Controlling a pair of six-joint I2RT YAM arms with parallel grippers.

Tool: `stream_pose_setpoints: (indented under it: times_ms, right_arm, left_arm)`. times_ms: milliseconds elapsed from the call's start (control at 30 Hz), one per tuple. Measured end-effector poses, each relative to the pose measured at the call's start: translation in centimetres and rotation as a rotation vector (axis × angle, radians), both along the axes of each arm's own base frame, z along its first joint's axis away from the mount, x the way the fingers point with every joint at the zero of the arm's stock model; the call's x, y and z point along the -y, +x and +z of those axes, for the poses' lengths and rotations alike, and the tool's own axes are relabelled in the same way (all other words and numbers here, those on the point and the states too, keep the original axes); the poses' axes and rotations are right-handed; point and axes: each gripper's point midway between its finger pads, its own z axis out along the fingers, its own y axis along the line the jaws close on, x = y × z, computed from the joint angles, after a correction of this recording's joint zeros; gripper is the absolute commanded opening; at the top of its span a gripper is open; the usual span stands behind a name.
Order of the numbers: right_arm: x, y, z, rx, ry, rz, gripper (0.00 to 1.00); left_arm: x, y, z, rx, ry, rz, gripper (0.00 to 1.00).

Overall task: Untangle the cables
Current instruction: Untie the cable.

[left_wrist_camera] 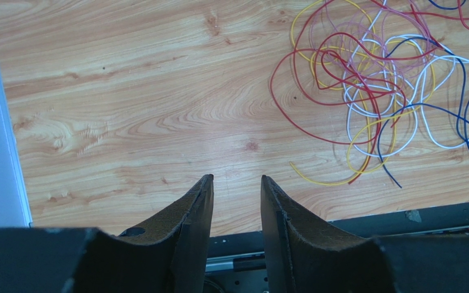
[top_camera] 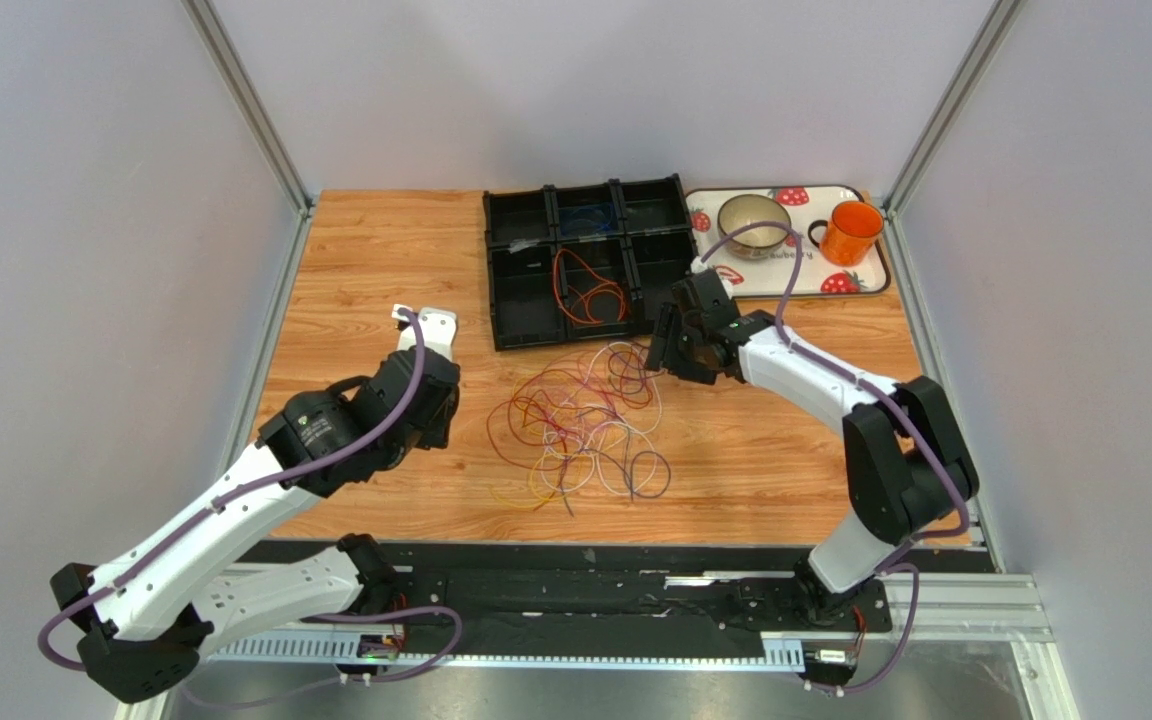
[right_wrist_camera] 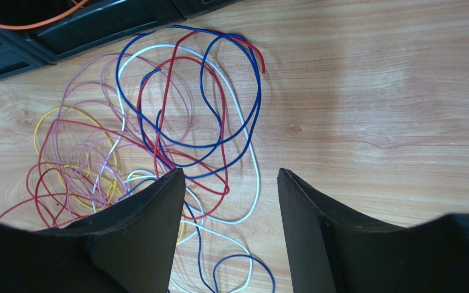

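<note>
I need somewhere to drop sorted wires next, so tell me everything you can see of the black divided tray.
The black tray looks like rigid plastic, split into six compartments, two rows of three. It lies flat at the far middle of the table, slightly turned. Its near middle compartment holds a coiled orange wire; the far middle one seems to hold a blue wire. The right gripper hovers open by its near right corner. The wire tangle lies just in front.

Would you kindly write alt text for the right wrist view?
Tangled red, blue, white, pink and yellow cables lie on a wooden table, beyond the open, empty right gripper; a black tray edges the top left.
</note>
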Motion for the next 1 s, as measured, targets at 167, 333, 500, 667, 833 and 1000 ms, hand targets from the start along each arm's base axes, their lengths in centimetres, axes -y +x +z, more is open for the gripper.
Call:
stream_pose_setpoints:
  times_ms: [167, 333, 500, 667, 833, 1000]
  right_arm:
    - [-0.8, 0.1, -2.4, -0.069, 0.017, -0.015, 0.57]
    - [-1.2, 0.1, -3.1, -0.09, 0.031, -0.022, 0.43]
    - [-1.5, 0.5, -2.8, -0.078, 0.05, -0.031, 0.16]
    - [-1.5, 0.9, -2.7, -0.06, 0.052, -0.036, 0.0]
    - [-1.5, 1.1, -2.2, -0.051, 0.05, -0.038, 0.0]
    - [-2.2, 1.4, 2.0, 0.021, 0.043, -0.003, 0.0]
  left_arm:
    - [0.0, -0.1, 0.2, 0.009, -0.012, -0.003, 0.43]
    - [-0.1, -0.1, 0.3, 0.016, -0.019, -0.003, 0.43]
    - [-0.1, -0.1, 0.3, 0.016, -0.019, -0.003, 0.43]
    - [-0.1, -0.2, 0.3, 0.015, -0.02, -0.004, 0.43]
    - [-0.1, -0.2, 0.3, 0.013, -0.02, -0.006, 0.43]
    - [-0.1, -0.2, 0.3, 0.013, -0.02, -0.006, 0.43]
